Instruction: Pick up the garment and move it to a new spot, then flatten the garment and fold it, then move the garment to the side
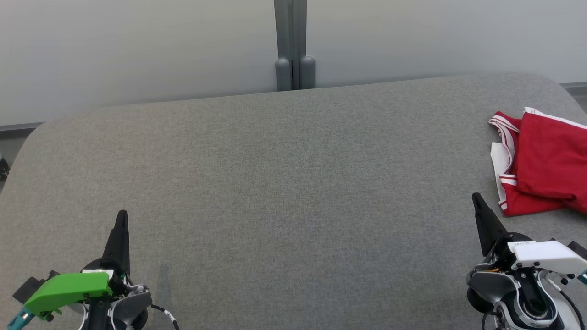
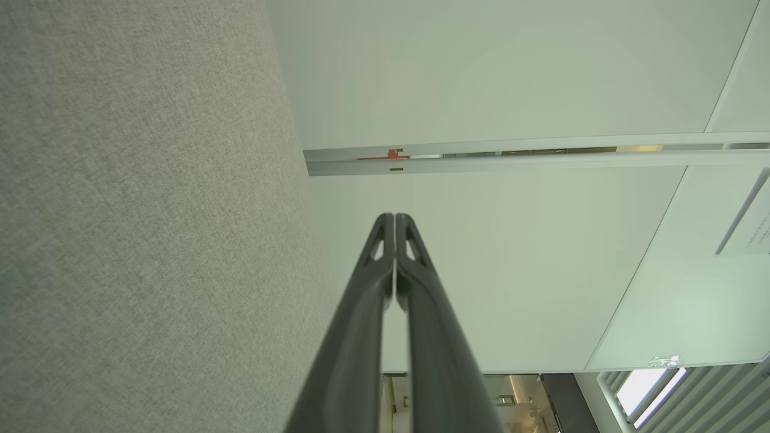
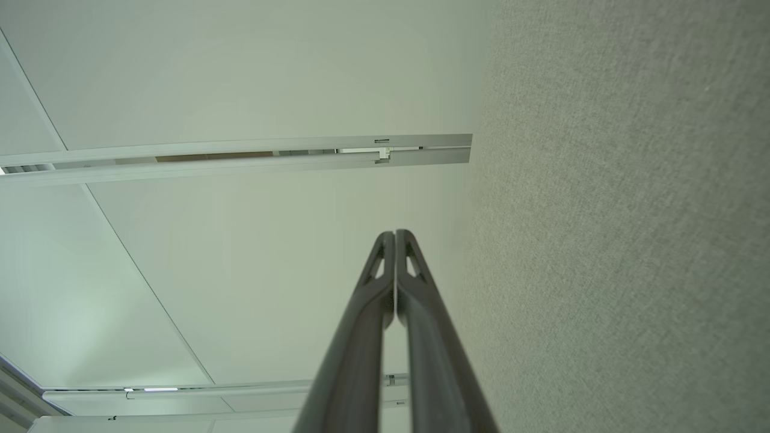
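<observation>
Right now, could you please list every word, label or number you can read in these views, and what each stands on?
Nothing is legible.
Paper notice on the wall panel: print too small.
White mark on the same panel: blurred.
White cover behind the right gripper: faint marking, too small.

You have a grey fabric-covered table with rounded far corners reaching across the head view. At about three o'clock on it you'll find a red garment with white trim, lying in overlapping layers directly on the cloth and cut off by the view's edge.
</observation>
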